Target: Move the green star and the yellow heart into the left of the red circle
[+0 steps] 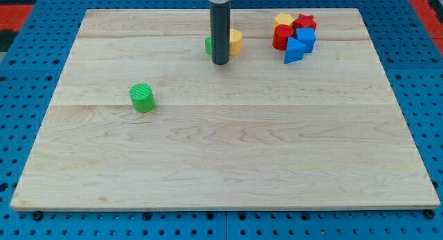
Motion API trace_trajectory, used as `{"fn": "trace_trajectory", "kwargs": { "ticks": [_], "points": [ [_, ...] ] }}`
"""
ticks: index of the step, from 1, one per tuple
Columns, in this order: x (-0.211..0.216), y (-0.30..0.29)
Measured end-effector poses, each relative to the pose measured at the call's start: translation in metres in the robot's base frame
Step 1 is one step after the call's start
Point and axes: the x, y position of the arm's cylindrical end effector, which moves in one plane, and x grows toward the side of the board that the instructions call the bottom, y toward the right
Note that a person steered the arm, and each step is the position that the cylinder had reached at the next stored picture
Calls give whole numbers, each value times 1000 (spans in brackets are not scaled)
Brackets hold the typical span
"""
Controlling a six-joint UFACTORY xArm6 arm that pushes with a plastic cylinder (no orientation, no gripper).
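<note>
My tip [220, 61] stands at the top centre of the wooden board, right in front of two blocks it partly hides. A green block [208, 45] peeks out on the rod's left; its shape cannot be made out. A yellow block [236, 41], probably the heart, peeks out on the rod's right. The red circle [281, 37] sits in a cluster at the view's top right, well to the right of my tip.
The cluster also holds a yellow block [283, 20], a red star-like block [304, 23], a blue cube [306, 39] and a blue triangle [293, 52]. A green cylinder [142, 97] stands alone at the view's left. The board [221, 164] lies on a blue pegboard.
</note>
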Motion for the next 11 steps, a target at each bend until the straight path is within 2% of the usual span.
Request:
{"fn": "trace_trajectory", "kwargs": {
  "ticks": [2, 3, 7, 8, 10, 11],
  "points": [
    [-2, -95],
    [-33, -96],
    [-41, 37],
    [-40, 51],
    [-6, 44],
    [-15, 65]
  ]
}}
